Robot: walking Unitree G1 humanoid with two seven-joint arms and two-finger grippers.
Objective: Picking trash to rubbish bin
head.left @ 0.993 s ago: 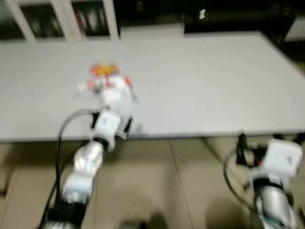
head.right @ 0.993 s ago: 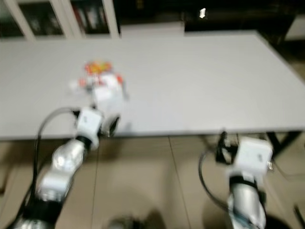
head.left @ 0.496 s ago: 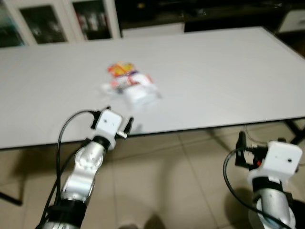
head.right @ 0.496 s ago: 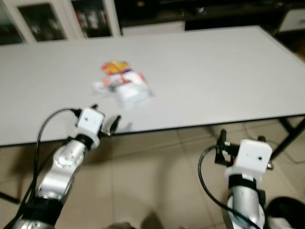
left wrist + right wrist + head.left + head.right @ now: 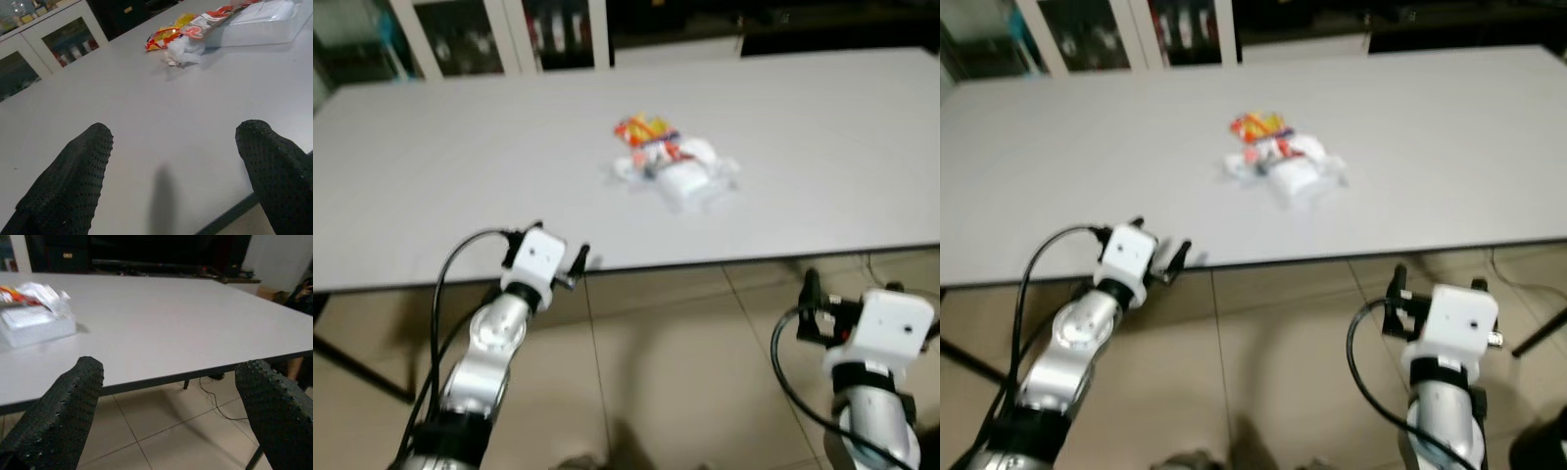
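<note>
Camera swung left, trash (image 5: 672,169) mid-table (image 5: 460,176)

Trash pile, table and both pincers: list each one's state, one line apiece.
Trash pile: lying on the table, untouched by either pincer.
Clear plastic box: lying in the pile, against the wrappers.
Table: bare apart from the pile.
Left pincer: open, empty, at the table's near edge.
Right pincer: open, empty, short of the table edge.

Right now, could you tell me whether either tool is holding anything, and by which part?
Nothing is held. The left tool and right tool are both open and empty, short of the trash pile on the table.
</note>
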